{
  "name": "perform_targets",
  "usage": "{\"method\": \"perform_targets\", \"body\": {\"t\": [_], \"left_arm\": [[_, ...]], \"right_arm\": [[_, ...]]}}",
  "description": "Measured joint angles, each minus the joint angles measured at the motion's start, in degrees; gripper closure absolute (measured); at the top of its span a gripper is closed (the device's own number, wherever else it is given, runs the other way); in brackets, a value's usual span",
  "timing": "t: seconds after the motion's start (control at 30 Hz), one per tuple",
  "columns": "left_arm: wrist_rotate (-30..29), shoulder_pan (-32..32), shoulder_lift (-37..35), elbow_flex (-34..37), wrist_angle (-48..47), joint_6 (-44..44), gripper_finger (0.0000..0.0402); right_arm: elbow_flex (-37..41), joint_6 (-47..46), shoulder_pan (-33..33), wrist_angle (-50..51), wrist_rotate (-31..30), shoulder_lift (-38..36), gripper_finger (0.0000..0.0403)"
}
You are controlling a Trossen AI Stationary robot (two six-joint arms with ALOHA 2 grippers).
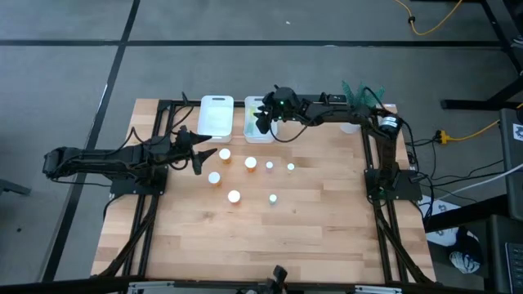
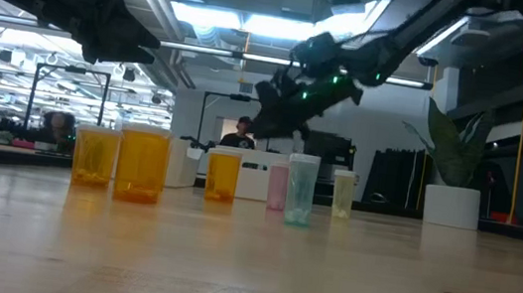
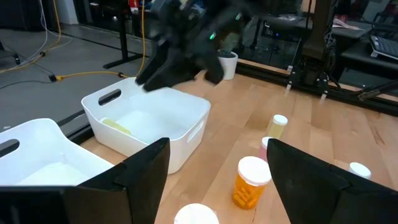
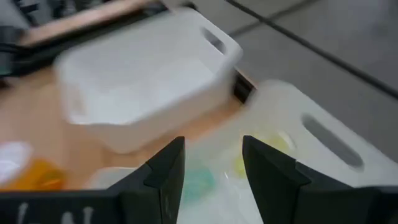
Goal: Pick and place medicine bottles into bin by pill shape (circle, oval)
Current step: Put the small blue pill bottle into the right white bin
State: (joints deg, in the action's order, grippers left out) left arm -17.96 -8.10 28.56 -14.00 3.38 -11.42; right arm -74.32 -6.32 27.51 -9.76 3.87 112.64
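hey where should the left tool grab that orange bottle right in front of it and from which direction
Take the orange bottle around its round body just under the white cap, coming in level from the left tool's side. It stands upright, and the open fingers are still short of it; a bottle beside it leaves little room, so close gently.

wooden table (image 1: 310, 229) | on it — two white bins (image 1: 216, 116), seven medicine bottles (image 1: 234, 196), plant pot (image 1: 350, 126)

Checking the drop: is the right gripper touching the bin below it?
Apart. In the left wrist view the right gripper hangs above the bin, with its rim visibly clear.
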Motion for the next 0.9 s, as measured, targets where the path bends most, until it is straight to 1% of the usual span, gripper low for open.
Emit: {"method": "perform_targets", "body": {"t": [0.13,0.2,0.37,0.47,0.53,0.6,0.67,0.73,0.9], "left_arm": [[0.0,0.0,0.0,0.0,0.0,0.0,0.0141],[0.0,0.0,0.0,0.0,0.0,0.0,0.0141],[0.0,-0.1,0.0,0.0,-0.1,0.0,0.0141],[0.0,-0.2,0.0,0.0,-0.1,0.0,0.0141],[0.0,-0.2,0.0,0.0,0.0,0.0,0.0141],[-0.2,-0.2,0.0,0.0,0.0,0.0,0.0141],[-0.4,-0.2,0.0,0.0,0.0,0.0,0.0141],[-0.4,-0.2,0.0,0.0,0.0,0.0,0.0141],[-0.6,-0.2,0.0,0.0,0.0,0.0,0.0141]], "right_arm": [[-0.1,4.0,-3.1,4.0,0.1,-5.9,0.0240],[-0.1,6.0,-4.7,9.7,-0.9,-9.4,0.0240],[-0.1,9.6,-9.5,24.6,-6.2,-18.1,0.0240],[-0.1,8.4,-12.9,36.9,-9.1,-23.2,0.0240],[0.0,6.2,-15.0,46.2,-9.7,-26.3,0.0240],[1.1,2.6,-17.5,52.4,-10.1,-28.9,0.0240],[3.6,-0.9,-20.2,54.9,-11.2,-30.7,0.0240],[7.0,-4.1,-22.5,55.0,-12.5,-32.5,0.0240],[18.9,-11.2,-27.5,50.6,-13.5,-34.8,0.0240]]}}
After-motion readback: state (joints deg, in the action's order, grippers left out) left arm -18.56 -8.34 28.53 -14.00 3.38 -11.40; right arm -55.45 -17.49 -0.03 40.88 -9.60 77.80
